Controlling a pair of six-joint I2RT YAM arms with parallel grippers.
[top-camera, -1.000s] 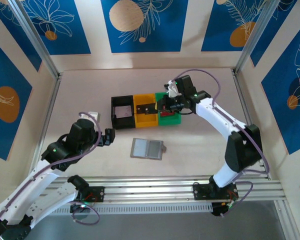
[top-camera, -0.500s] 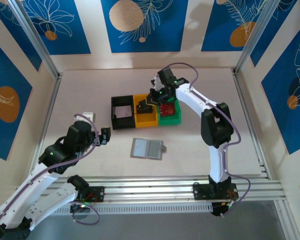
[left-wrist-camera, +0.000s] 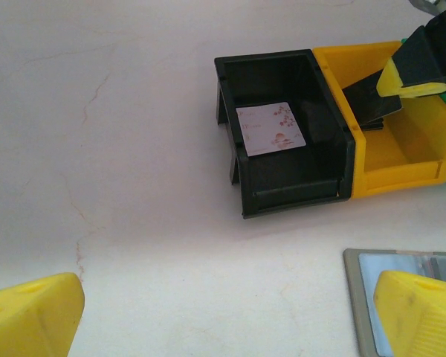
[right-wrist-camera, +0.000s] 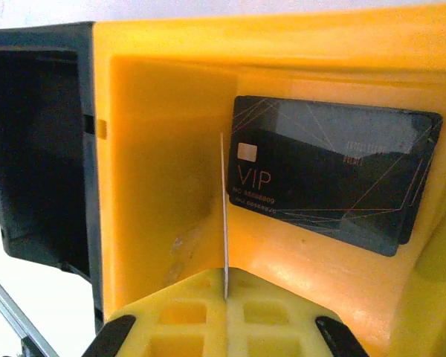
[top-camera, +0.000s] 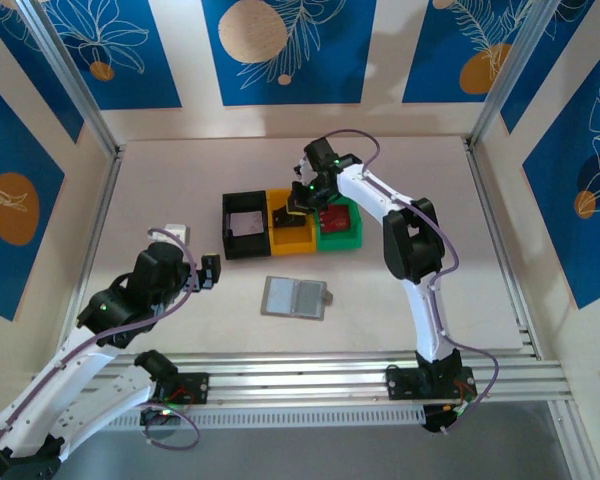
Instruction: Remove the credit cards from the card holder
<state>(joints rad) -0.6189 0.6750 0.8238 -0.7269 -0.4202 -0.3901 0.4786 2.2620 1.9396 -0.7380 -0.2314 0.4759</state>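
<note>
Over the yellow bin, the right hand points down, pinching what seems a thin card.

Three small plastic bins stand in a row on the pale table, nearer its far edge than its near one. The black bin is leftmost, the yellow bin touches it, and the green bin seemingly touches the yellow. Blue leaf-patterned panels line the walls.

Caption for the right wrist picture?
Pincer shut on a thin card, edge-on, at the yellow bin holding a black VIP card.
</note>
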